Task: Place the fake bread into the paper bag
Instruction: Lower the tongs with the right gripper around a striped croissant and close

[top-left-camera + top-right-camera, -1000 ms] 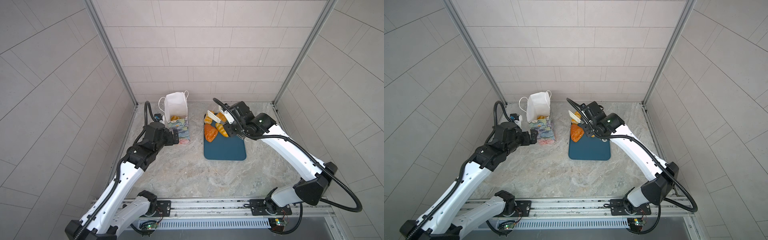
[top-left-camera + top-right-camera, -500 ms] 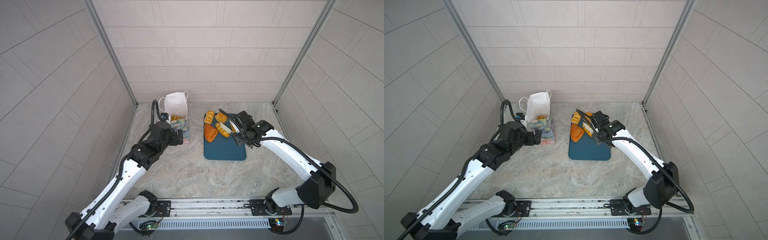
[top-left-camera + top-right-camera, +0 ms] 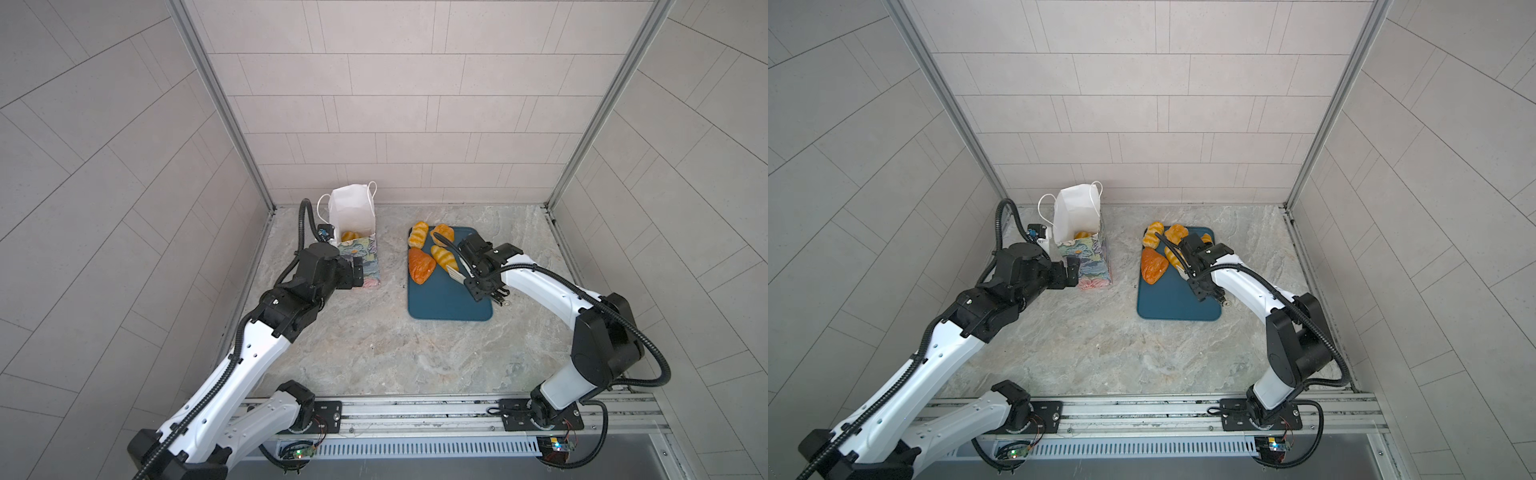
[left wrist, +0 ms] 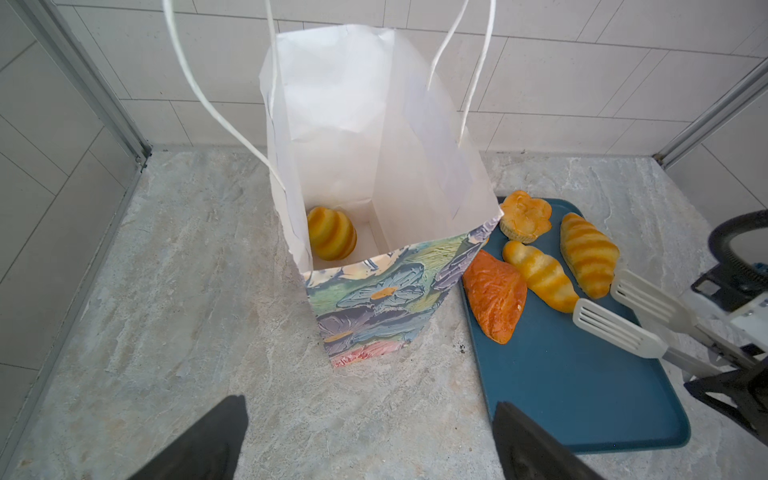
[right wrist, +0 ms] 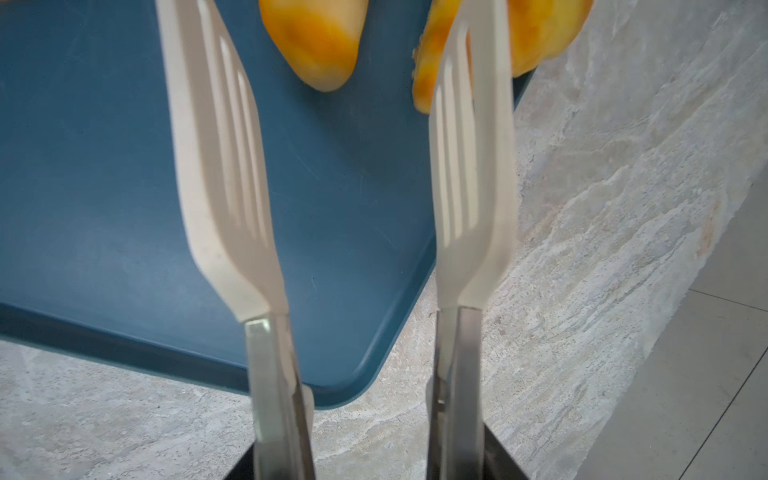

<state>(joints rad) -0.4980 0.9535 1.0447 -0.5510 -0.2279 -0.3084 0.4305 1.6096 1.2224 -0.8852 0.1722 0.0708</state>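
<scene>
Right gripper (image 3: 473,277) clamps tongs (image 4: 619,332), spread, empty, beside fake bread (image 4: 536,274) on tray (image 4: 582,395); one roll (image 4: 331,239) in paper bag (image 4: 374,299). Left gripper (image 4: 365,444) wide, empty. Risk: glossy bread slips; unbraced bag tips.

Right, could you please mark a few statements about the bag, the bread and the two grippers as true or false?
1. One striped roll lies inside the paper bag. True.
2. The tongs in the right gripper clamp a pastry. False: their blades are apart and empty, over the tray.
3. Four pastries, among them the orange triangular piece, lie on the tray. True.
4. The left gripper grips a bag handle. False: it is open in front of the bag and holds nothing.
5. The paper bag lies on its side. False: it stands upright with its mouth open.
</scene>
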